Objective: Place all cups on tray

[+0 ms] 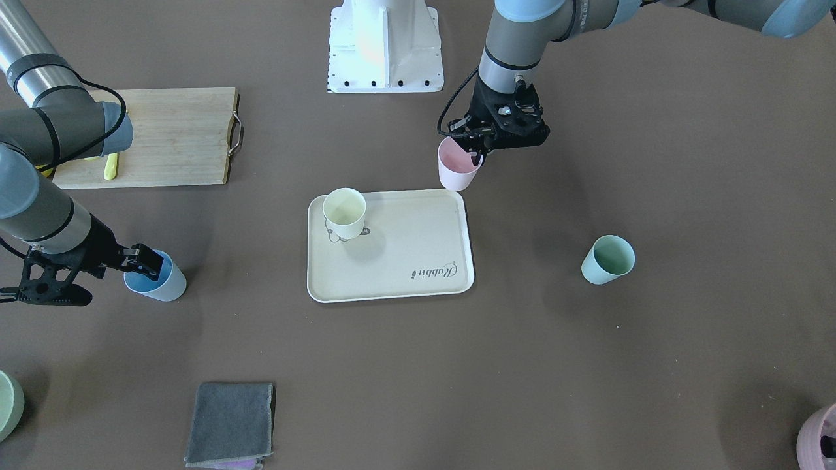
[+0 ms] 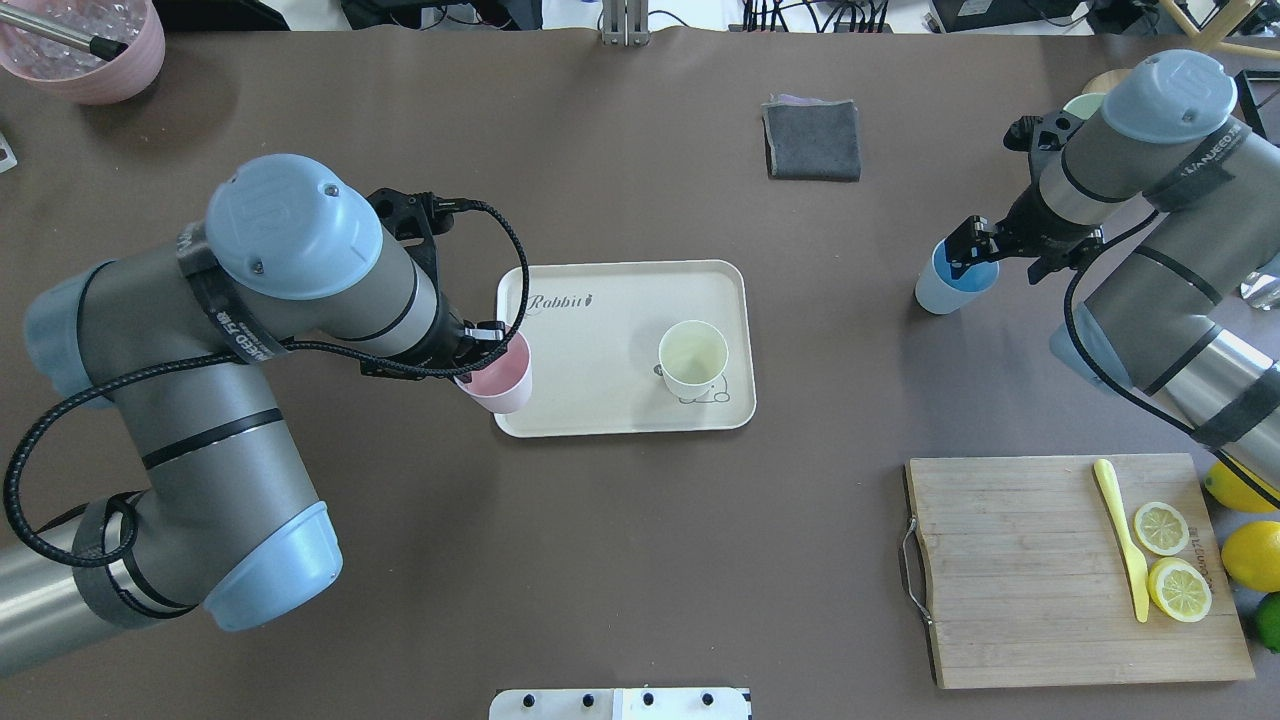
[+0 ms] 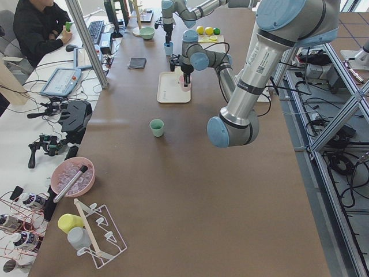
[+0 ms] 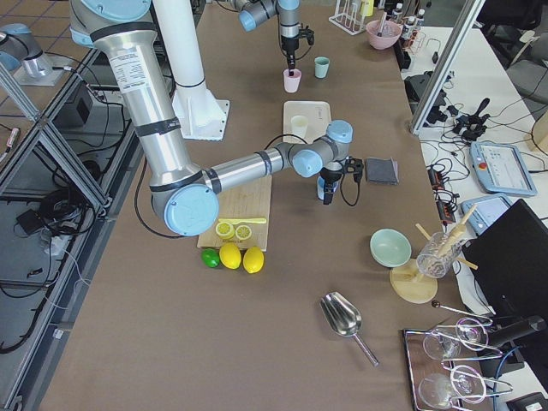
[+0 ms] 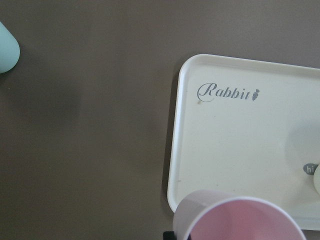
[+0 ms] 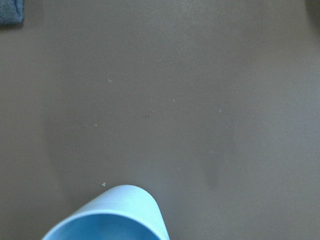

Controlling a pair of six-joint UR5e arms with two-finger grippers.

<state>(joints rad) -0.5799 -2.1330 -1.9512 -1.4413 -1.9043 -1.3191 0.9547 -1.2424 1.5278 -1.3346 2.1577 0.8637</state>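
Front camera: the left gripper [image 1: 479, 149] is pinching the pink cup [image 1: 456, 173] by its rim, right at a corner of the tray [image 1: 405, 261]. The pale yellow cup [image 1: 344, 213] sits on the tray, and the mint green cup [image 1: 607, 260] is off on the bench [image 1: 588, 365]. Overhead, the right gripper [image 2: 966, 256] is open at the rim of the light blue cup [image 2: 942, 292], well apart from the tray.

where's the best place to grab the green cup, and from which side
Take the green cup by its rim wall from straight above, one finger inside, one outside: it stands upright, mouth up, and tapered sides may slip in a side grasp.
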